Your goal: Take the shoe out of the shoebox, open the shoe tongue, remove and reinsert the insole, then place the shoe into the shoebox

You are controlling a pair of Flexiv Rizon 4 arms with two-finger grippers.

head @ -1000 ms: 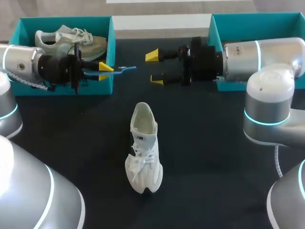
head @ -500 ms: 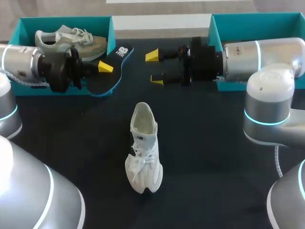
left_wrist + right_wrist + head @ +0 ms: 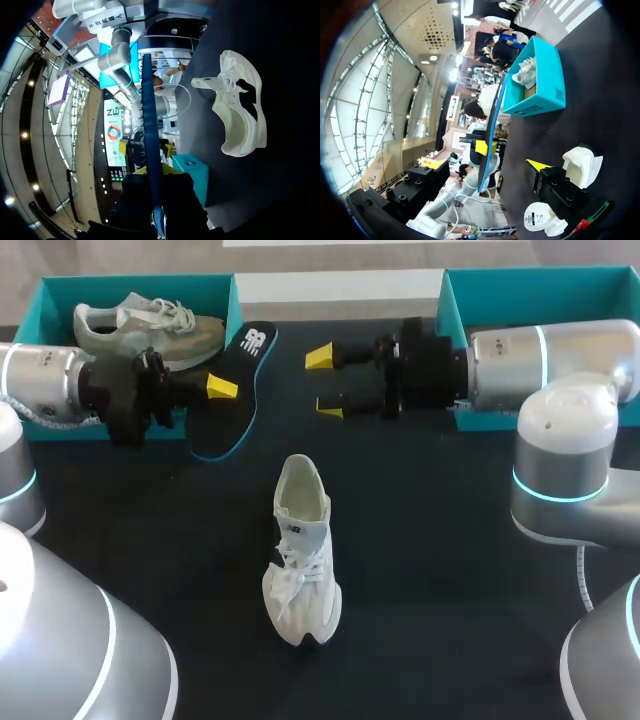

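My left gripper (image 3: 222, 388) clamps the insole (image 3: 240, 412) beside the left shoebox (image 3: 140, 282) at the far-left corner of the worktop (image 3: 450, 540). My right gripper (image 3: 325, 382) gapes near the far edge. The shoe (image 3: 300, 550) stands at the centre.

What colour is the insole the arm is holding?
The insole is black with a blue edge, clearest in the head view.

Right hand (image 3: 486, 165): fingers spread wide. Ahead of it, apart, a dark blue-edged insole (image 3: 492, 120) stands edge-on, with the left hand (image 3: 481, 148) on it. Further ahead, an open teal cardboard shoebox (image 3: 540, 95) holds a pale grey trainer (image 3: 524, 74). Beside the right hand, a white lace-up shoe (image 3: 580, 162) lies on the black bench (image 3: 600, 75).
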